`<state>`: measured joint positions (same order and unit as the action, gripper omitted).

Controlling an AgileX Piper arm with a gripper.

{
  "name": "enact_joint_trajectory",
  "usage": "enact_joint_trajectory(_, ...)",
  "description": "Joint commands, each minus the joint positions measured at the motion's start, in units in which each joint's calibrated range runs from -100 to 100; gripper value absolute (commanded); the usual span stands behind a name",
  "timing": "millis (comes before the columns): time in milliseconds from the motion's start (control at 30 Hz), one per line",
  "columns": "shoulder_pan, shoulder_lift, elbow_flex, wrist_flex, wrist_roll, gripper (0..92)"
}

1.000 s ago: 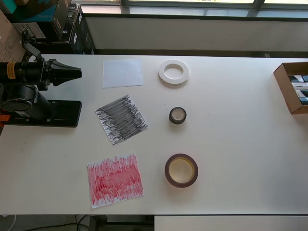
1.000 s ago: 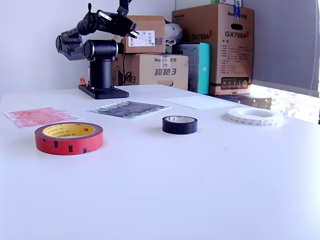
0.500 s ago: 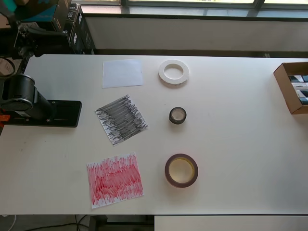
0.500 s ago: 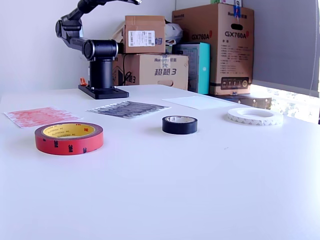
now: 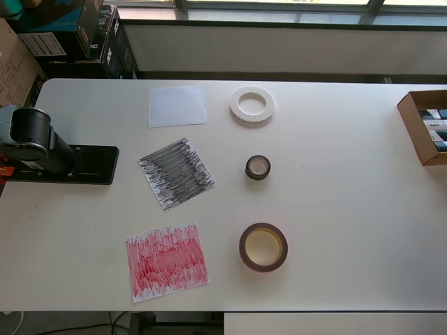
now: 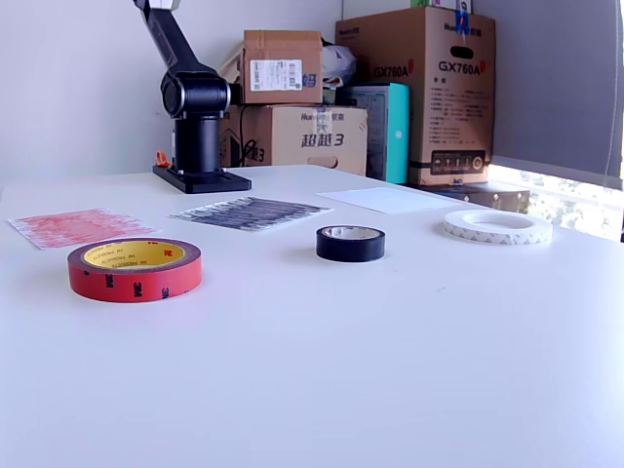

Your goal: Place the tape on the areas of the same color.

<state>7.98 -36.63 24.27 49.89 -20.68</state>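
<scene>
**My tool is out of sight, and all three rolls lie far from my base**

The big white desk holds everything. My arm stands up tall from its base at the overhead view's left edge, and it goes up out of both pictures. So I cannot see my tool at all, and I cannot tell if it is spread or pressed together. It holds nothing that I can see.

Going away from my base, the three sheets come first and the three rolls come after them. So each roll is farther from me than its own sheet. I think I must reach over the sheets to get a roll, then pull it back toward me.

The red sheet is at the bottom of the overhead view, the black sheet is in the middle, and the white sheet is at the top.

The red roll lies flat beside the red sheet, well apart from it. The white ring lies flat near the white sheet, but not touching it. The small black roll sits between the other two rolls, near the black sheet.

No roll is on a sheet yet, so I judge the job is not started.
</scene>
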Motion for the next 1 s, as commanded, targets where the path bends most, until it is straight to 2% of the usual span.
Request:
enact_joint_trajectory(0, -0.4, 22.9, -23.5, 4.2, 2.9, 0.4)
enact_joint_trajectory(200, -0.5, 28.4, -22.8, 4.5, 6.5, 0.4)
enact_joint_trajectory(400, -0.2, 32.8, -22.8, 11.1, 8.6, 0.4)
enact_joint_trajectory(600, -0.3, 36.0, -22.8, 11.3, 12.0, 0.4)
enact_joint_trajectory(967, 0.0, 40.7, -22.7, 11.3, 12.1, 0.7)
